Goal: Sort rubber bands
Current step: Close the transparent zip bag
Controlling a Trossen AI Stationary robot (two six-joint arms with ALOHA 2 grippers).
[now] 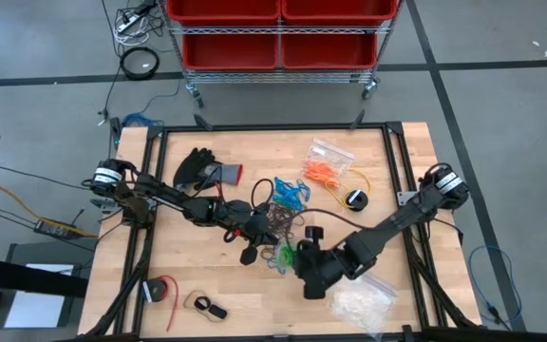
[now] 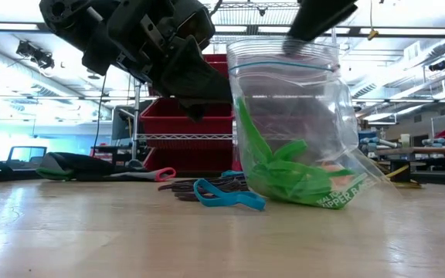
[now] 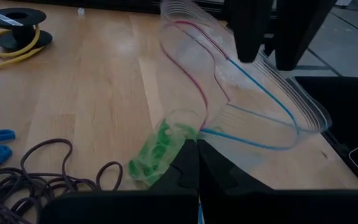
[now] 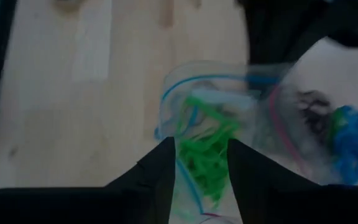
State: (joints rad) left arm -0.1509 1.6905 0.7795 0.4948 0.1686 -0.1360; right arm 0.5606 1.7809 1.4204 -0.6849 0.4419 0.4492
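A clear zip bag point(image 2: 284, 116) stands upright on its bottom on the wooden table, with green rubber bands point(image 2: 296, 179) in its lower part. My left gripper point(image 3: 191, 163) is shut on the bag near its mouth. My right gripper point(image 4: 201, 165) hangs open above the bag's mouth, and I cannot tell whether it touches the rim; its fingers point(image 3: 248, 31) show apart in the left wrist view. Loose dark bands point(image 1: 283, 226) and blue bands point(image 1: 291, 193) lie on the table beyond the bag. Orange bands point(image 1: 324, 172) lie in another clear bag. My left gripper pinches the bag's wall just below the zip strip point(image 3: 205, 132) between its two shut fingers. The fingers come from the table's left, slanting down. The bag stands upright with its mouth held open and its bottom point(image 2: 315, 202) on the table.
A black glove point(image 1: 198, 169) lies at the far left, a yellow cable on a black spool point(image 1: 356, 198) at the right. A clear bag of whitish pieces point(image 1: 364, 302) lies near the front edge, a red roll point(image 1: 162, 290) at the front left. A loose blue band point(image 2: 226, 194) lies by the bag.
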